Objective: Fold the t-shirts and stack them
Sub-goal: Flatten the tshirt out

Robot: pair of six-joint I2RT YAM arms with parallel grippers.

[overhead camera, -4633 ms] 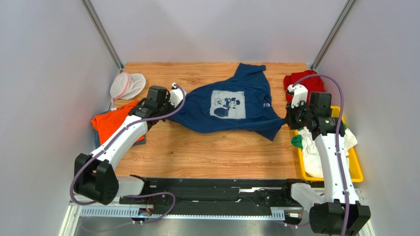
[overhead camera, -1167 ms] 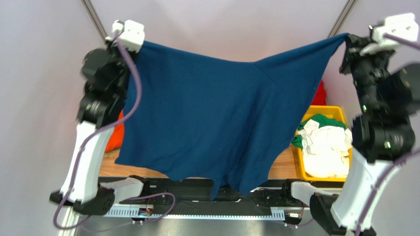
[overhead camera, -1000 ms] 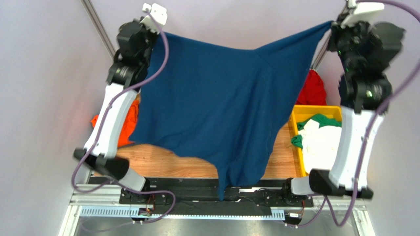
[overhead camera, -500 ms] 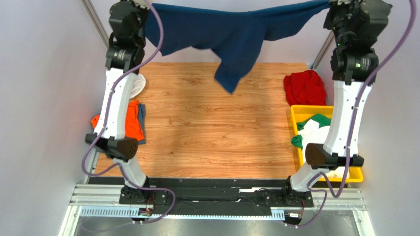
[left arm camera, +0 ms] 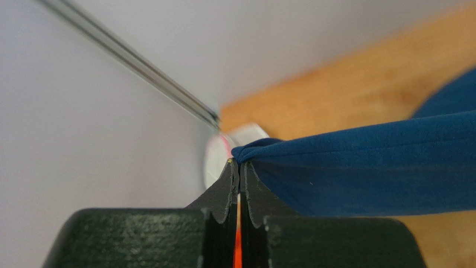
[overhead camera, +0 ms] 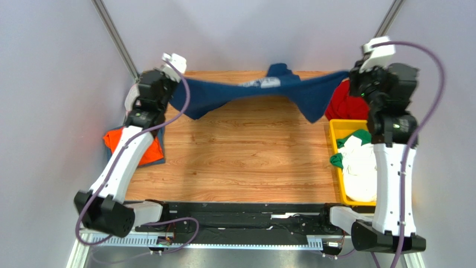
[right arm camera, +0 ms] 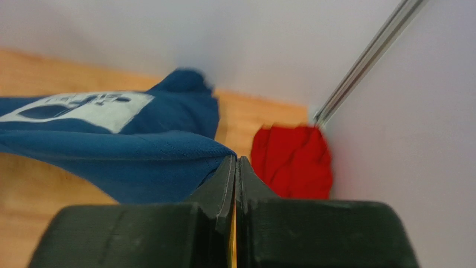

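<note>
T-shirt (overhead camera: pixel 234 92) hangs stretched, navy, pale print (overhead camera: pixel 262 84) showing.

Finding: the navy blue cloth t-shirt with a pale square print (overhead camera: pixel 254 91) lay flat on the wooden table (overhead camera: pixel 246 162) 4.6 s ago, then was hoisted and spread like a curtain across the top view. It now hangs low over the table's far edge as a sagging band, print uppermost. The left gripper (overhead camera: pixel 172 85) and right gripper (overhead camera: pixel 353 77) have descended from the top of the view. One drooping flap now overlaps the crumpled red t-shirt (overhead camera: pixel 342 107)
</note>
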